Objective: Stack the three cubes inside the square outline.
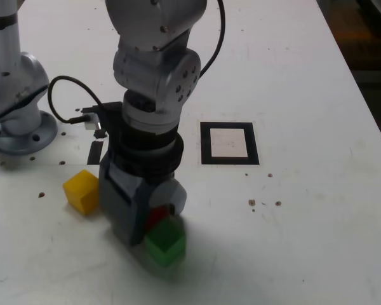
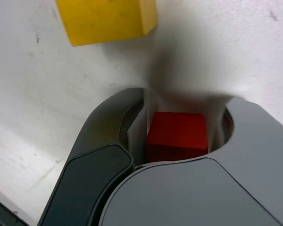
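The red cube [image 2: 177, 134] sits on the white table between my gripper's jaws, which close in tightly on its two sides. In the exterior view my gripper [image 1: 155, 219] points straight down at the table's near part, and only a sliver of the red cube [image 1: 156, 216] shows under it. The green cube [image 1: 166, 241] rests right in front of the gripper, touching or almost touching the red one. The yellow cube [image 1: 82, 189] lies apart toward the exterior view's left, also visible as the yellow cube [image 2: 106, 19] beyond the fingertips. The square outline [image 1: 204, 143] lies behind, to the exterior view's right, with nothing in it.
My grey arm base [image 1: 16, 124] stands at the exterior view's far left. A black cable [image 1: 63, 95] loops beside my arm, and a short black tape strip [image 1: 95, 152] lies behind the yellow cube. Small dark crumbs [image 1: 260, 203] dot the table.
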